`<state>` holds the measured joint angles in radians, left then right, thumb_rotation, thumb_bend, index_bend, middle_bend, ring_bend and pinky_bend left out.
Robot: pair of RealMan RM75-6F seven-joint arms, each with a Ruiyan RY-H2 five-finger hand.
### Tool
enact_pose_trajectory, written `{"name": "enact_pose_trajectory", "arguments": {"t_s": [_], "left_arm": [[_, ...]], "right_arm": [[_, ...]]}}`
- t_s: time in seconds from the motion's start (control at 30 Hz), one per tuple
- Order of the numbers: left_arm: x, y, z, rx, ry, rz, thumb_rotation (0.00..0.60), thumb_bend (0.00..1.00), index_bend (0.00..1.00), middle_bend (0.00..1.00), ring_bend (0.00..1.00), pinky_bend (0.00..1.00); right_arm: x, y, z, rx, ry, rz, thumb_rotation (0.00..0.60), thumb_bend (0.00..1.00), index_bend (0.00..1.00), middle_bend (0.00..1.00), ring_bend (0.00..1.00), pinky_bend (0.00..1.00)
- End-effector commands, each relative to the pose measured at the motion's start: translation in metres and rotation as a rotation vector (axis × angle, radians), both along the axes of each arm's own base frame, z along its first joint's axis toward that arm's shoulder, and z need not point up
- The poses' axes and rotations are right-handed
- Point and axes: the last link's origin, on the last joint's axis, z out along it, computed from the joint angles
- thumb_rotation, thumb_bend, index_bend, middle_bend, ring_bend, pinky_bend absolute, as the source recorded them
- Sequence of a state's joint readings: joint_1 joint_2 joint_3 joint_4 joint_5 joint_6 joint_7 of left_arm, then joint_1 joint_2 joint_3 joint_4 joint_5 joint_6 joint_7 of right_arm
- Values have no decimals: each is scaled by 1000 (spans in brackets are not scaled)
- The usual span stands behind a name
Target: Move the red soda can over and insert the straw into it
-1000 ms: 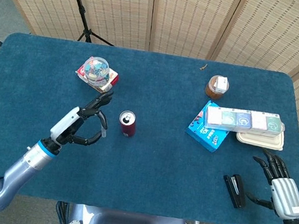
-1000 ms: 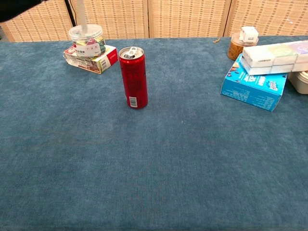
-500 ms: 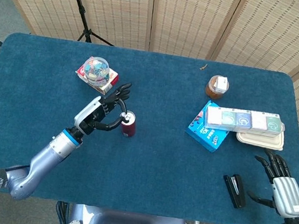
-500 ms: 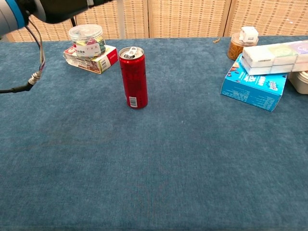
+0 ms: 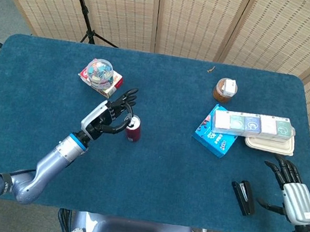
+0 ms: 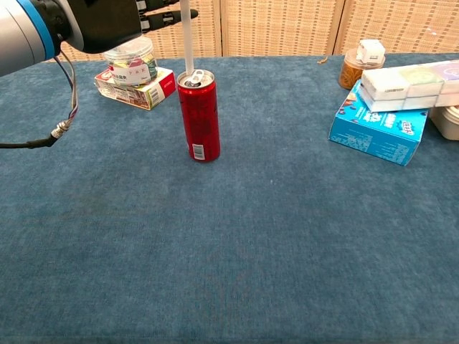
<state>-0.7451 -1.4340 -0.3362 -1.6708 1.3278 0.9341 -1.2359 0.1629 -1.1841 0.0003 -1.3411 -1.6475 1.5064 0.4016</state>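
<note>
The red soda can (image 5: pixel 133 130) (image 6: pixel 199 116) stands upright on the blue table, left of centre. A white straw (image 6: pixel 188 37) hangs straight down, its lower tip at the can's top opening. My left hand (image 5: pixel 110 116) (image 6: pixel 107 21) holds the straw from just left of and above the can. My right hand (image 5: pixel 293 194) hovers over the table's right front edge, fingers spread, holding nothing.
A clear jar on a red box (image 5: pixel 102 75) (image 6: pixel 132 68) sits behind the can to the left. A brown jar (image 5: pixel 225 89), a blue box (image 5: pixel 214 135), a row of white packs (image 5: pixel 252 124) and a black stapler (image 5: pixel 243 197) lie on the right.
My left hand swung in from the left front to above the can, bringing the straw down until its tip meets the can's opening. The right hand barely moved.
</note>
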Motion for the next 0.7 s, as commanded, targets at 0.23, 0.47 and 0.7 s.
{"name": "enact_pose_trajectory", "arguments": {"t_s": [0.23,0.47,0.7], "left_arm": [[-6,1,-4,-28,-6,3,600,444,630,0,0,0],[-6,3,-9,-36,-13,3,600,444,630,0,0,0],[-3,5,-9,-35,-35,-7,600,444,630,0,0,0]], "right_arm": [[0,0,0,-2,-4,-2,600,0,139,0,0,34],[0,0,1,-2,-4,-3,600,0,140,0,0,34],[-1,-1,1,-3,-4,-7,600,0,139,0,0,36]]}}
